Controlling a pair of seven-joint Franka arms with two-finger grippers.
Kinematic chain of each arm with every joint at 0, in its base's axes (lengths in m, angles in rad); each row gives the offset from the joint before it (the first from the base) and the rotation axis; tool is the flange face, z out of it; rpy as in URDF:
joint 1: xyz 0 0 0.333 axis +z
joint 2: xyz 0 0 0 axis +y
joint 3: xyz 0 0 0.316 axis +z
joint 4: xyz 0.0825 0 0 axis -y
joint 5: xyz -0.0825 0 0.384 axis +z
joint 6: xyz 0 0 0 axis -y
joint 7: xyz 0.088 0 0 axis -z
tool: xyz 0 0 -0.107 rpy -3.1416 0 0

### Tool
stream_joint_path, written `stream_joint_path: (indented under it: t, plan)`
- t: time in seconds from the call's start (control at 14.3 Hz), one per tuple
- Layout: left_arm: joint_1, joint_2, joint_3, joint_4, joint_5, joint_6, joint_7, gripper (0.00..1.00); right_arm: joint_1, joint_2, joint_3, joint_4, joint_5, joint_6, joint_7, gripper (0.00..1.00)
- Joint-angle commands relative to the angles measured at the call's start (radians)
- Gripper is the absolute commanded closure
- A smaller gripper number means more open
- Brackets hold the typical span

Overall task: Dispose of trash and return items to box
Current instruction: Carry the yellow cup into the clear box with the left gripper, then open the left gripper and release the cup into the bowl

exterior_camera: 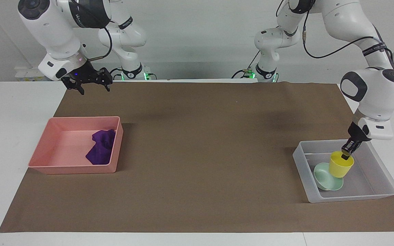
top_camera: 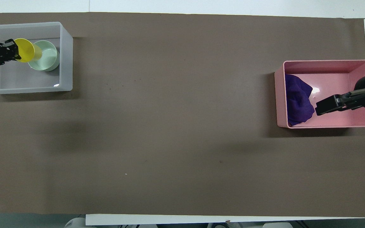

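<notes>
My left gripper (exterior_camera: pixel 346 154) (top_camera: pixel 11 50) is shut on the rim of the yellow cup (exterior_camera: pixel 341 165) (top_camera: pixel 25 54) and holds it upright, low inside the clear-grey bin (exterior_camera: pixel 299 160) (top_camera: pixel 66 57). The cup's base is at the edge of the mint-green bowl (exterior_camera: pixel 324 178) (top_camera: pixel 47 58), which lies in the bin. I cannot tell if the cup touches the bowl or the floor. The purple rag (exterior_camera: pixel 101 150) (top_camera: pixel 298 99) lies in the pink tray (exterior_camera: pixel 74 169) (top_camera: pixel 328 62). My right gripper (exterior_camera: pixel 89 85) (top_camera: pixel 323 107) waits open and empty, raised over the pink tray.
A brown mat (exterior_camera: pixel 197 153) covers the table between the bin at the left arm's end and the pink tray at the right arm's end. White table surface borders the mat at both ends.
</notes>
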Motion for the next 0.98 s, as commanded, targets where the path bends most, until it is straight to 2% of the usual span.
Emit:
stream_joint_path:
  t: [0.0, 0.07, 0.14, 0.21, 0.28, 0.49, 0.77, 0.91]
  plan:
    - [0.003, 0.023, -0.005, -0.002, 0.015, -0.006, -0.006, 1.00, -0.008, -0.021, 0.006, -0.024, -0.010, 0.025, -0.011, 0.01]
    - [0.003, 0.023, -0.005, -0.001, 0.015, -0.001, -0.006, 1.00, -0.006, -0.021, 0.006, -0.024, -0.010, 0.025, -0.009, 0.01]
    - [0.004, 0.023, -0.005, -0.002, 0.015, -0.004, -0.005, 0.83, -0.005, -0.021, 0.006, -0.025, -0.010, 0.025, -0.009, 0.01]
    - [0.006, 0.023, -0.005, -0.005, 0.015, -0.004, -0.005, 0.50, -0.005, -0.021, 0.006, -0.024, -0.010, 0.025, -0.009, 0.01]
    - [0.007, 0.021, -0.005, -0.005, 0.015, -0.004, -0.005, 0.24, -0.003, -0.021, 0.006, -0.024, -0.010, 0.025, -0.008, 0.01]
    - [0.001, -0.009, -0.005, 0.031, 0.015, -0.059, -0.011, 0.03, -0.011, -0.021, 0.006, -0.026, -0.008, 0.027, -0.011, 0.01]
    - [-0.011, -0.080, -0.016, 0.195, 0.029, -0.410, -0.006, 0.00, -0.009, -0.021, 0.006, -0.026, -0.008, 0.027, -0.014, 0.01]
    - [-0.028, -0.144, -0.025, 0.206, 0.029, -0.490, 0.033, 0.00, -0.009, -0.021, 0.006, -0.026, -0.008, 0.025, -0.015, 0.00]
